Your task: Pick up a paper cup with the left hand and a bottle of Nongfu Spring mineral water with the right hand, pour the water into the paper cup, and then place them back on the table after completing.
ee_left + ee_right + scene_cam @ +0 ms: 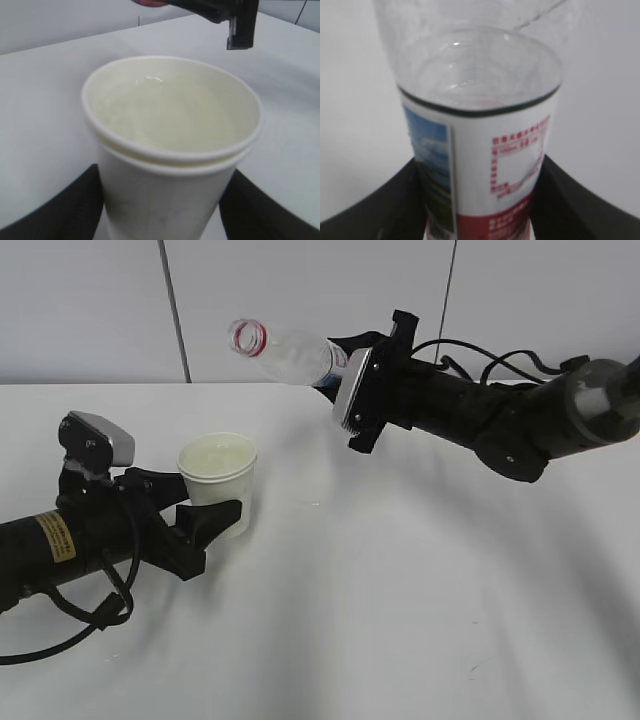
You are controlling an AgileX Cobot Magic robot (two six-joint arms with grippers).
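A white paper cup (220, 480) stands upright on the white table (400, 580), clear liquid visible in it in the left wrist view (170, 130). My left gripper (205, 502) is shut on the cup, one black finger (75, 205) on each side. My right gripper (345, 365) is shut on the clear water bottle (290, 352) and holds it in the air, lying nearly level, its uncapped red-ringed neck pointing left, up and to the right of the cup. The right wrist view shows the bottle's white, red and blue label (485, 170) between the fingers (395, 210).
A grey wall with two dark vertical seams (175, 310) stands behind the table. Black cables (490, 360) loop over the right arm, and a cable (70, 625) trails under the left arm on the tabletop.
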